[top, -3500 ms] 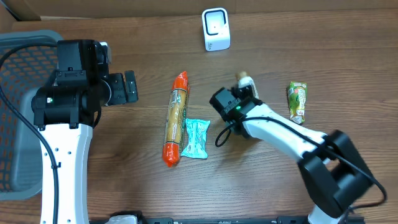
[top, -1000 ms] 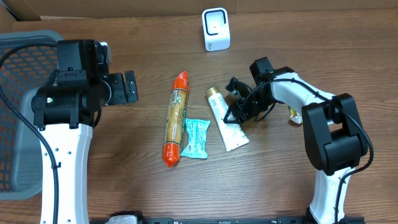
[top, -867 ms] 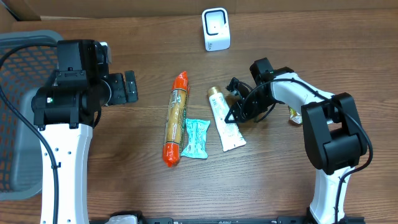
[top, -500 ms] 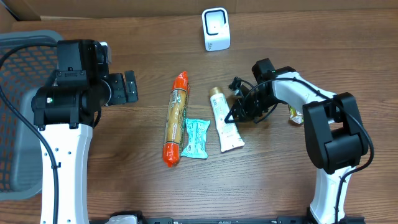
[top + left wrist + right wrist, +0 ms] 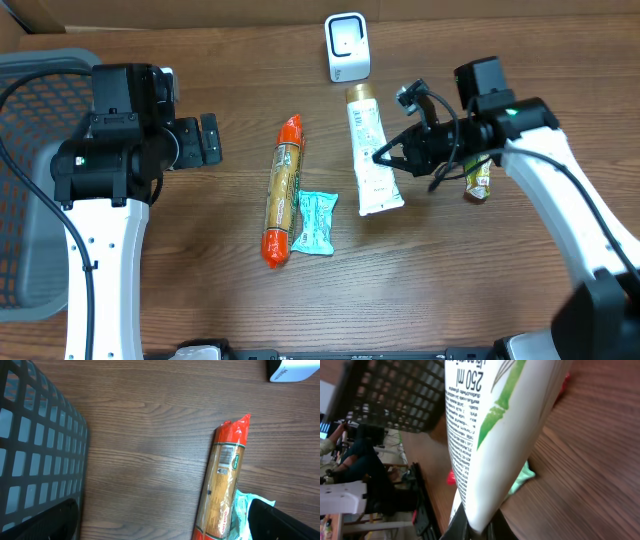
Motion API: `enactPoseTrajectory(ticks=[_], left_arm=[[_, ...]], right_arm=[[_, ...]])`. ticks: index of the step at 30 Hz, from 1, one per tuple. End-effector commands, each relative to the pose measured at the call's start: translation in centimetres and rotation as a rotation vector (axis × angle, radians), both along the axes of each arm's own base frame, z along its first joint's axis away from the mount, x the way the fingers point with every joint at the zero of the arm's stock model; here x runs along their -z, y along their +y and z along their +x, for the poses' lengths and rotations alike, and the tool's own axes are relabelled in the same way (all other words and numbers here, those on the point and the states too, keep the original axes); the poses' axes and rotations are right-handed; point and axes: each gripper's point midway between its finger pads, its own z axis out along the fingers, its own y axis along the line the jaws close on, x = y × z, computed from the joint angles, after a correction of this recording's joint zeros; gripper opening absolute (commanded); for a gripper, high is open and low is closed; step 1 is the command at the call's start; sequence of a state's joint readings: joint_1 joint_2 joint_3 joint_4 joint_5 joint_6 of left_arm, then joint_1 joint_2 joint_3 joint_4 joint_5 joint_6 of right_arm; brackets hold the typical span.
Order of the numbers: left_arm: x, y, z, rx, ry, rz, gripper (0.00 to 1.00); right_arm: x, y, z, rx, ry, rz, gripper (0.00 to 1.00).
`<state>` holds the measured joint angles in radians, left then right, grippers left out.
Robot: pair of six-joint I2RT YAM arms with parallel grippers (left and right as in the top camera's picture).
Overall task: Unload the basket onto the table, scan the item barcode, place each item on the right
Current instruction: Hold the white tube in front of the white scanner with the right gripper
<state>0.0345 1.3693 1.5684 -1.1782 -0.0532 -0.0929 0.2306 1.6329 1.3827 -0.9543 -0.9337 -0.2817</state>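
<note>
Right claw (image 5: 384, 157) clamps white tube (image 5: 365, 130) near scanner (image 5: 347, 47), sausage (image 5: 283, 190) and teal packet (image 5: 317, 220) alongside.

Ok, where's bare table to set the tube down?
Bare wood runs along the near edge, past the teal packet and tube, and between the left gripper and orange pack. The middle, pack to green packet, is crowded.

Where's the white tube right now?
Overhead, the white tube is right of centre in the right gripper, cap just below the white scanner, orange packet to its left.
</note>
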Motion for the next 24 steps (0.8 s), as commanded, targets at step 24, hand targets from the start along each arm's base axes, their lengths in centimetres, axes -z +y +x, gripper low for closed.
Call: enactPoseTrajectory(ticks=[24], left_arm=[[-0.6, 0.0, 0.3, 0.021, -0.017, 0.02, 1.0]], right_arm=[[-3.7, -1.6, 1.7, 0.2, -0.065, -0.109, 0.03]])
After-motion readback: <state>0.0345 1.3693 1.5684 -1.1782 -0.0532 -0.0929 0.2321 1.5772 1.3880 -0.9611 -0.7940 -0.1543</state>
